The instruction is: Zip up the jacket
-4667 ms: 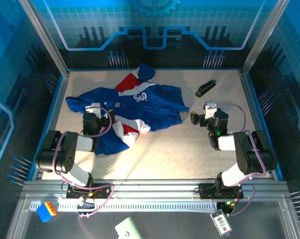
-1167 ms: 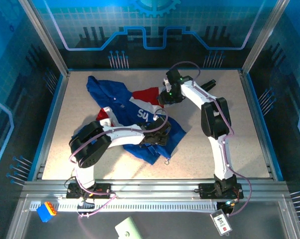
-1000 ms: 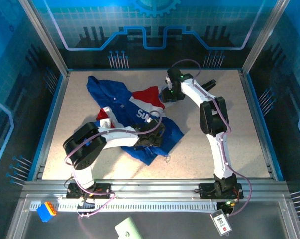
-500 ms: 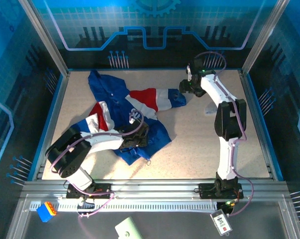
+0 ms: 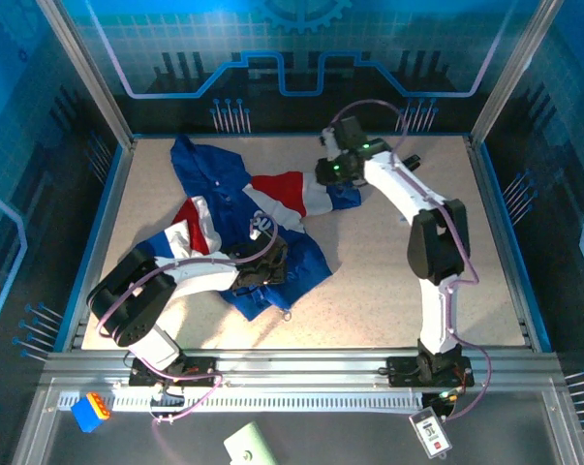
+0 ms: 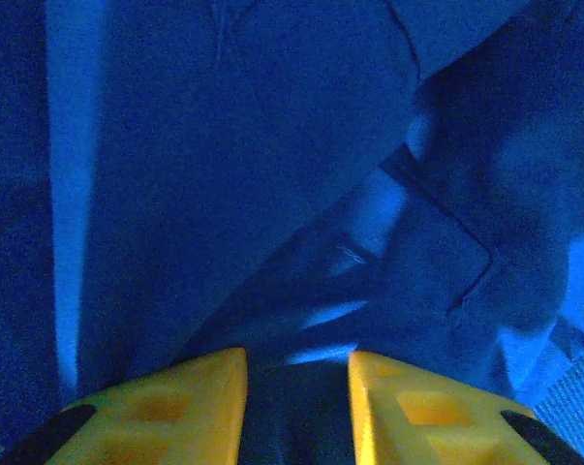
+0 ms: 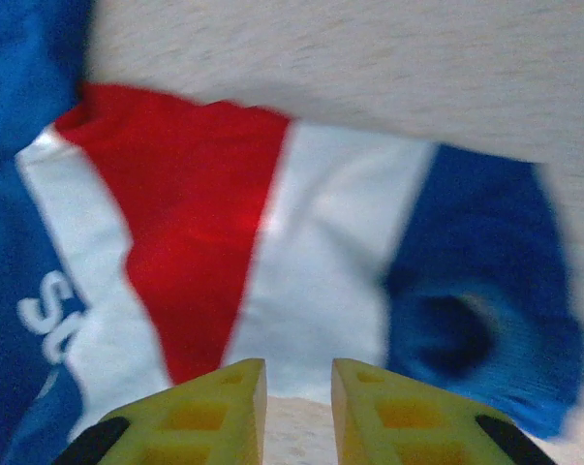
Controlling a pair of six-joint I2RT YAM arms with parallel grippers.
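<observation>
Speckled beige worktop [image 5: 417, 262], blue-lit enclosure: jacket [image 5: 235, 199] lay crumpled left of centre, zip judged not yet closed.
Left gripper [image 6: 296, 358] sat buried in dark blue folds toward the near edge; whether it pinched cloth could not be told. Right gripper [image 7: 298, 366] hung over the red-white-blue sleeve [image 7: 301, 242] near the far edge, fingers slightly apart, holding nothing. Cloth looked thin, soft and heavily folded. Recommended: flatten the front and expose both zip edges first, since tugging bunched cloth would likely only drag it.
</observation>
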